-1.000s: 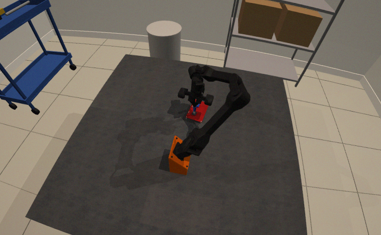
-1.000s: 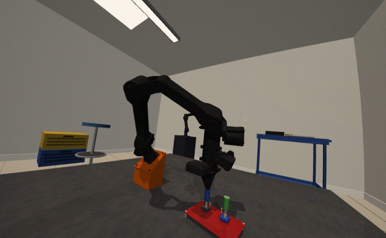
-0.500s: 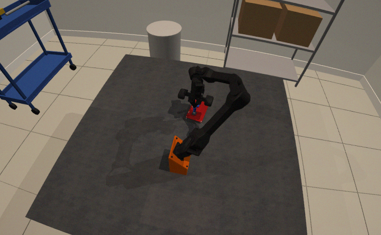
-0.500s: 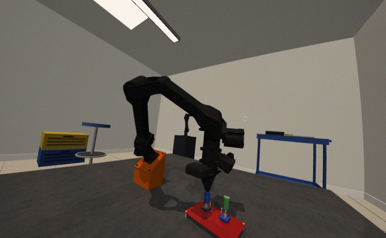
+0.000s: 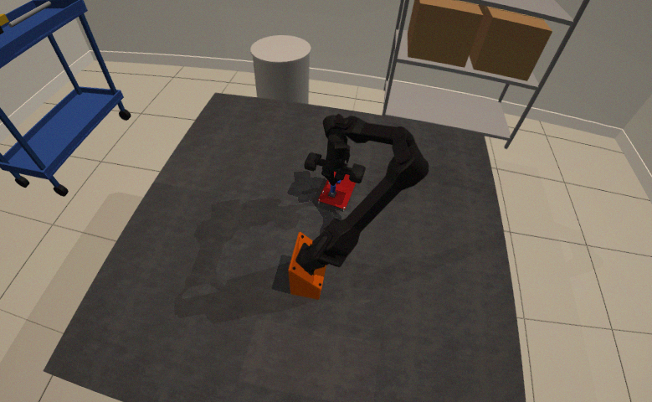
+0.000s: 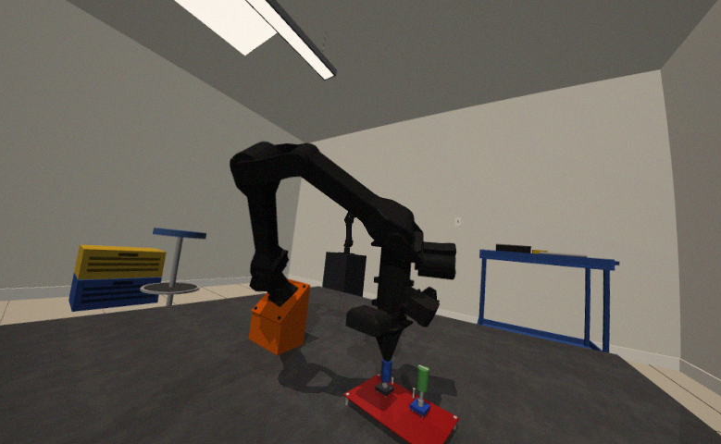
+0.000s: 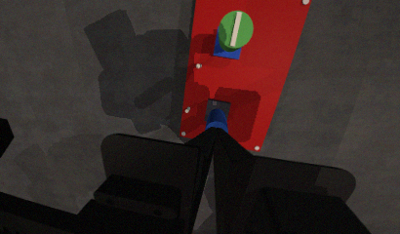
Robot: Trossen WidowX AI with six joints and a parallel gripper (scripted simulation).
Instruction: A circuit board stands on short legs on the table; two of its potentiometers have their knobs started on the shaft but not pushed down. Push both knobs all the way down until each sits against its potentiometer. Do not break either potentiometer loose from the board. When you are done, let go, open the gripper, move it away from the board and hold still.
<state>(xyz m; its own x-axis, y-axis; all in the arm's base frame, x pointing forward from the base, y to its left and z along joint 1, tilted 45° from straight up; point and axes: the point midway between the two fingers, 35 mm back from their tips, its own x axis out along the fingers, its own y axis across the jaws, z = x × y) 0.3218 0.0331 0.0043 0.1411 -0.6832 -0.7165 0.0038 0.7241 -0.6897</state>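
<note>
The red board (image 5: pixel 348 192) (image 6: pixel 394 415) (image 7: pixel 280 49) stands on short legs. My gripper (image 6: pixel 388 358) (image 7: pixel 215 133) is shut and empty, its tips at the top of the blue knob (image 5: pixel 332 188) (image 6: pixel 386 372) (image 7: pixel 217 122). That knob stands upright over the black potentiometer (image 6: pixel 384 388) (image 7: pixel 223 106), with a little grey showing between them in the exterior view. The green knob (image 6: pixel 423 379) (image 7: pixel 246 31), with a white line on top, stands high over the blue potentiometer (image 6: pixel 419 407) (image 7: pixel 234 55); a length of bare shaft shows below it. Both potentiometers sit on the board.
Thin pale pins (image 6: pixel 414 392) (image 7: pixel 198 65) stand up from the board near the potentiometers. The arm's orange base (image 5: pixel 305 286) (image 6: pixel 279 332) stands on the dark mat (image 5: pixel 393 318). A blue cart, a shelf with boxes and a pale cylinder (image 5: pixel 281 72) stand beyond the mat.
</note>
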